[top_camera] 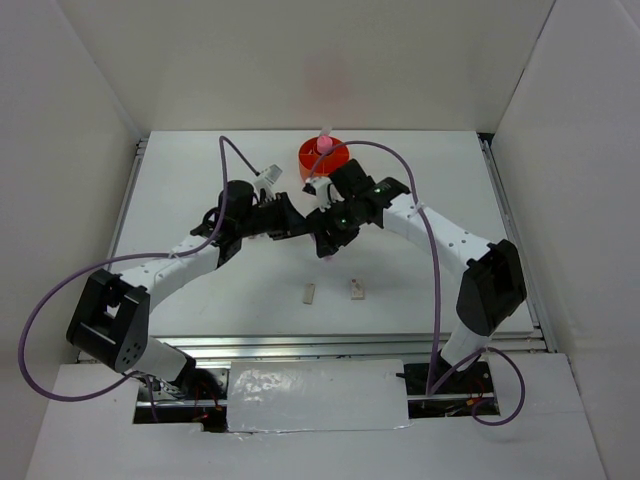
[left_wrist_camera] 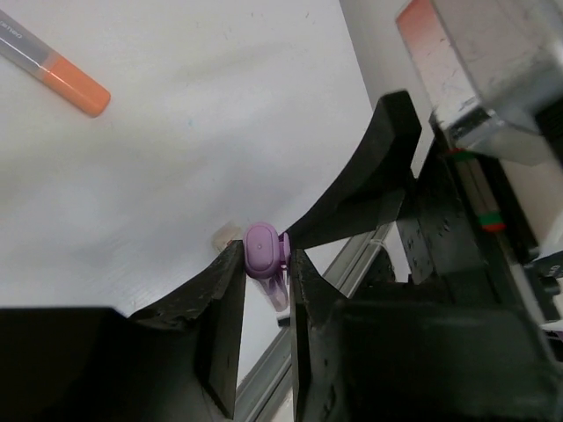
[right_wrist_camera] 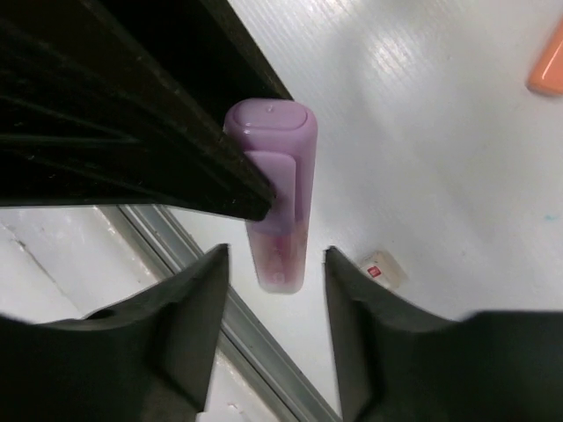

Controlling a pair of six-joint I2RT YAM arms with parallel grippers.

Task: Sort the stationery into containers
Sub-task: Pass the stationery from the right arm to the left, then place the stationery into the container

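A purple pen [left_wrist_camera: 265, 248] hangs in the air between the two arms over the middle of the table. My left gripper [left_wrist_camera: 266, 264] is shut on its cap end, both fingers pressing its sides. In the right wrist view the pen [right_wrist_camera: 277, 176] points down between the fingers of my right gripper [right_wrist_camera: 277, 264], which is open with a gap on each side. The two grippers meet at the centre in the top view, left [top_camera: 303, 230] and right [top_camera: 327, 240]. The orange tub [top_camera: 318, 160] stands just behind them with a pink item upright in it.
Two small erasers [top_camera: 309, 293] [top_camera: 356, 289] lie on the table in front of the grippers; one [right_wrist_camera: 383, 268] shows below the pen. A marker with an orange end [left_wrist_camera: 75, 86] lies on the table behind the left gripper. A metal rail [right_wrist_camera: 255, 338] runs along the near edge.
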